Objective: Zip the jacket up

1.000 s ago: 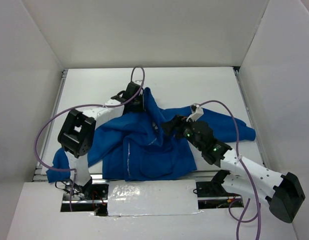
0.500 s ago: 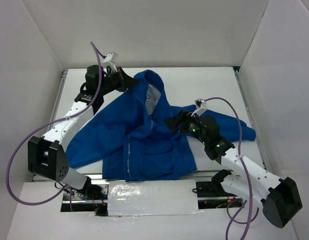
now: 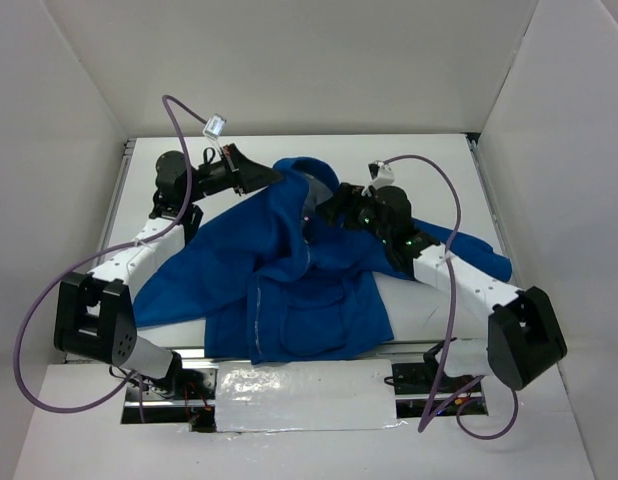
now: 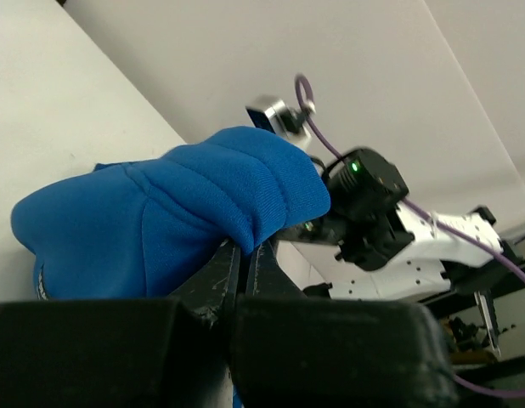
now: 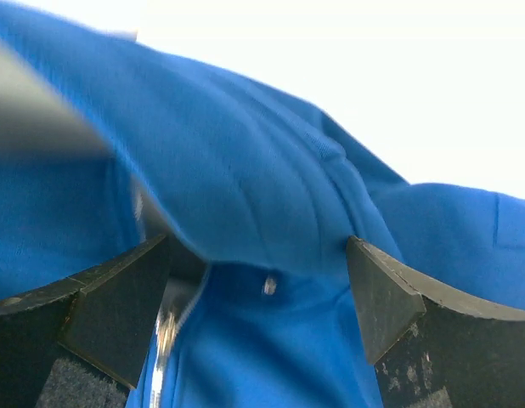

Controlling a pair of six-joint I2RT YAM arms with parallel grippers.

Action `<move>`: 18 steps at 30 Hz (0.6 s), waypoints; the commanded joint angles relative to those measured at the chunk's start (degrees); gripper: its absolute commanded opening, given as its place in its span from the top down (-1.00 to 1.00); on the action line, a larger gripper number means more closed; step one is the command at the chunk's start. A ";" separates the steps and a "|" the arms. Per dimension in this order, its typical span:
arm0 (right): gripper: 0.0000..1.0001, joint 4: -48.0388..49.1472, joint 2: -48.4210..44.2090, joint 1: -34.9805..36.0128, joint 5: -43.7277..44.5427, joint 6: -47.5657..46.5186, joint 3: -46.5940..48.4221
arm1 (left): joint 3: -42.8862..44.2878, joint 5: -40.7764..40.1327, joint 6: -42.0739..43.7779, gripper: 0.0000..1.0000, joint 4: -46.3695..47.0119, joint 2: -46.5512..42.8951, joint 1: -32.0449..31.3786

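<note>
Your left end effector (image 3: 272, 178) is clenched on a fold of the jacket (image 3: 289, 285), with blue cloth bunched over its closed jaws toward the bench's far edge, left of centre. Your right end effector (image 3: 327, 208) is released, jaws wide, and sits close against the cloth near the middle of the bench. Blue fabric fills the gap between its fingers (image 5: 110, 314), but you cannot tell whether they touch it. The jacket sprawls across the bench (image 3: 429, 160), hem along the near edge, one sleeve reaching toward the right edge and the other toward the left edge. The silver zipper (image 3: 256, 310) runs up from the hem and then disappears under a raised fold. Your right arm (image 3: 459, 280) lies over the right-hand sleeve. Purple cables (image 3: 166, 105) loop above both arms, and white walls (image 3: 289, 60) box the bench on three sides.
</note>
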 commanded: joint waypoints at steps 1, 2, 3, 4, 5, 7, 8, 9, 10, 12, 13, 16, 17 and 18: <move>-0.80 -0.67 3.37 0.27 6.89 1.03 5.19 | 0.83 2.37 0.86 1.00 5.85 -4.26 -0.01; -0.80 -0.76 4.26 0.36 8.21 1.21 6.76 | 0.74 2.45 1.12 1.00 5.58 -4.53 -0.01; -0.78 -1.02 5.22 0.36 8.75 1.21 7.73 | 0.31 2.63 0.87 1.00 5.66 -4.70 -0.01; -0.74 -1.37 6.28 0.45 8.93 1.03 8.87 | 0.13 2.80 0.69 1.00 6.27 -4.88 -0.01; -0.65 -2.50 8.46 0.54 8.67 0.86 11.06 | 0.04 3.07 0.60 1.00 6.45 -5.06 -0.01; -0.11 -4.26 10.23 0.80 6.74 0.33 12.92 | -0.22 2.98 1.12 1.00 5.93 -5.41 -0.01; 0.08 -4.97 10.68 0.80 5.95 0.33 13.45 | -0.05 2.63 2.69 1.00 3.84 -5.50 -0.01; 0.63 -4.89 10.42 0.97 5.59 0.42 13.19 | 0.04 2.46 3.41 1.00 2.86 -5.67 0.08; 0.82 -4.71 9.72 0.98 5.41 0.68 12.84 | 0.13 2.28 4.02 1.00 1.89 -5.85 0.17; 1.00 -4.89 6.31 0.89 5.24 0.51 12.14 | -0.13 2.19 5.25 1.00 0.48 -6.02 0.34; 1.00 -4.98 4.81 0.71 3.50 0.24 11.96 | -0.31 2.19 5.26 1.00 0.57 -5.94 0.43; 1.00 -3.49 -3.10 -2.61 -3.51 1.29 10.74 | -1.19 2.80 4.38 1.00 2.23 -5.68 0.69; 1.00 -1.13 -5.47 -5.24 -5.64 1.99 9.16 | -1.36 3.07 3.51 1.00 3.02 -5.50 0.69; 1.00 -0.15 -9.93 -6.66 -7.49 3.39 8.54 | -1.71 3.85 2.98 1.00 4.94 -5.24 0.69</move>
